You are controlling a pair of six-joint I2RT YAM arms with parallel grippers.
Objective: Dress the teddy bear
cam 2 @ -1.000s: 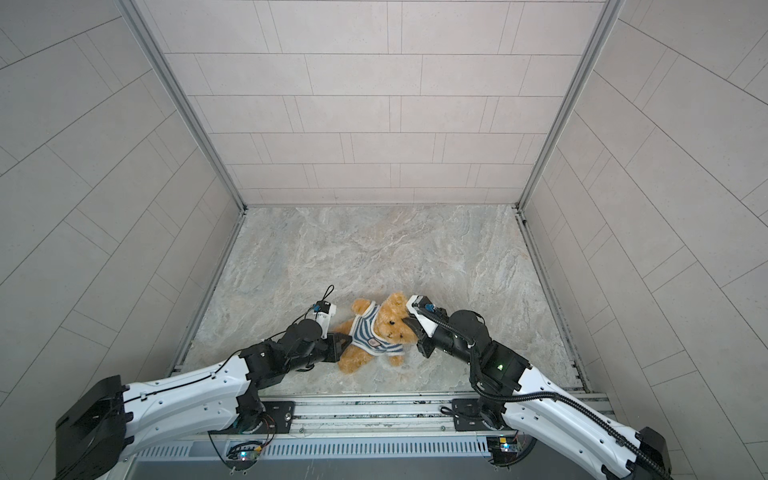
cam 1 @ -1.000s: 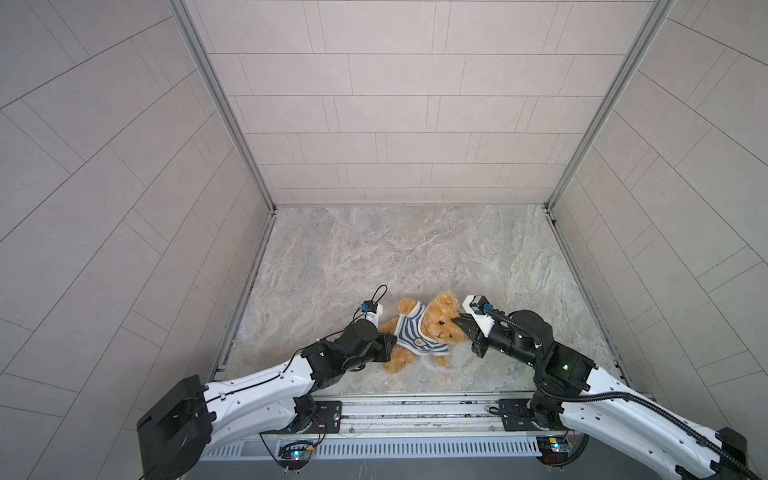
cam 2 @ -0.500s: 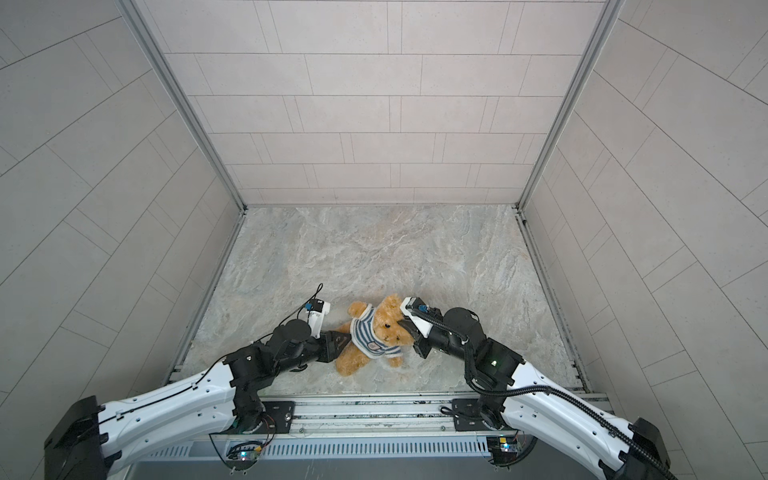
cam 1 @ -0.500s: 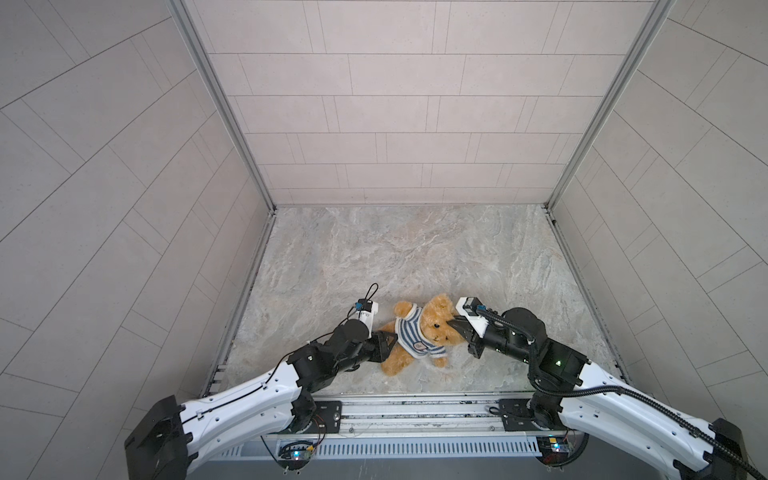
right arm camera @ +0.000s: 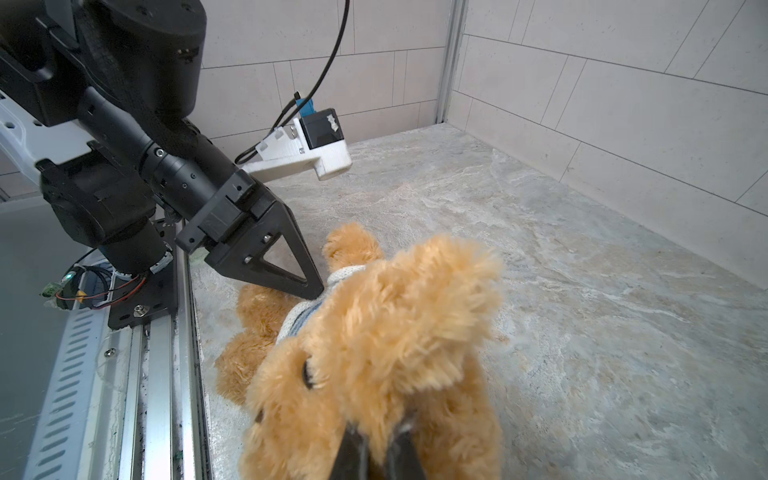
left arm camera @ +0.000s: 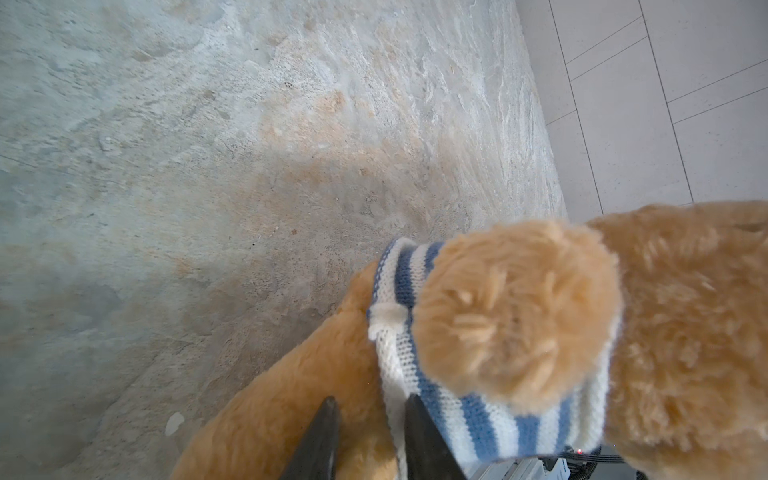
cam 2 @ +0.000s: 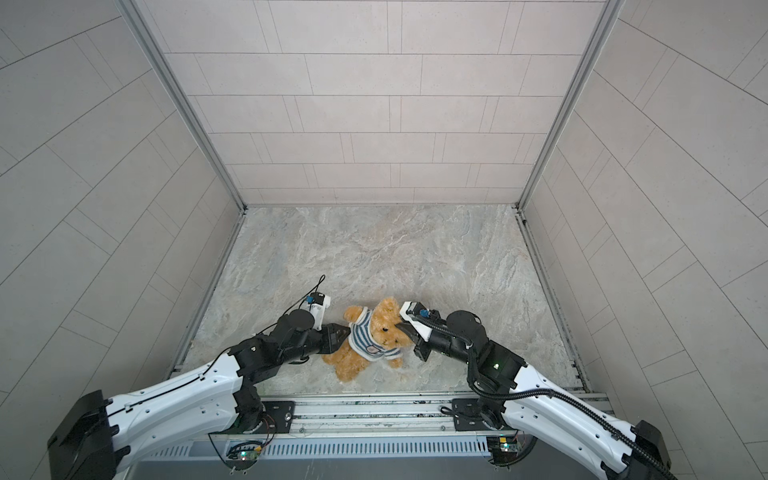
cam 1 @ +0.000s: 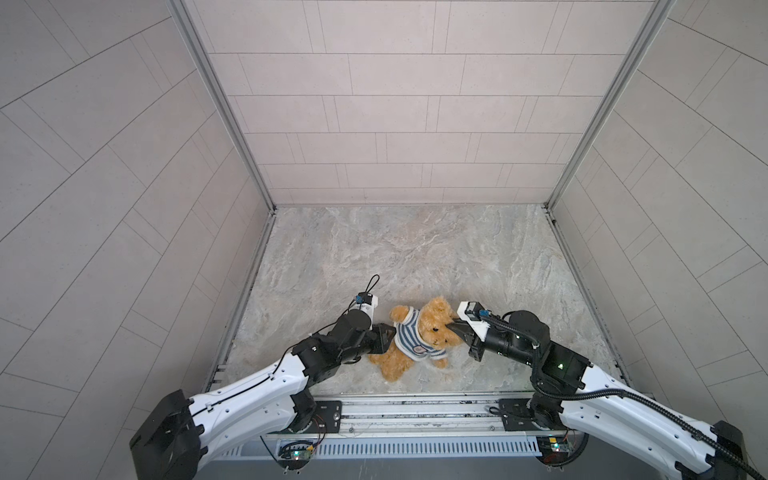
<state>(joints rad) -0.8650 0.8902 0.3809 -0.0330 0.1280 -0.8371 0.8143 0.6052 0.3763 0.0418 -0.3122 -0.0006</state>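
Bear: the teddy bear [cam 1: 432, 322] is in the near middle of the table, just far of the near rail and between the 2 grippers. In both top views its head points right and its legs point near-left.
Clothing: a blue-and-white striped shirt [cam 1: 409, 338] covers the torso, with a small badge showing near its hem. In the left wrist view, 1 furry paw [left arm camera: 519, 307] sticks out of a striped sleeve.
Right gripper: the right gripper [cam 1: 451, 327] meets the right side of the bear's head. In its wrist view the jaws are clamped together on a tuft of head fur [right arm camera: 379, 440].
Left gripper: the left gripper [cam 1: 388, 332] is at the left side of the shirt. In its wrist view the 2 fingers stand apart [left arm camera: 370, 399], with the shirt's edge and body fur in the gap; whether they pinch anything I cannot tell.
Table: a grey marbled table [cam 1: 415, 249].
Rail: a metal rail [cam 1: 415, 409] runs along the near edge and carries both arm bases.
Surround: pale tiled walls [cam 1: 395, 104] stand on the left, far and right sides.
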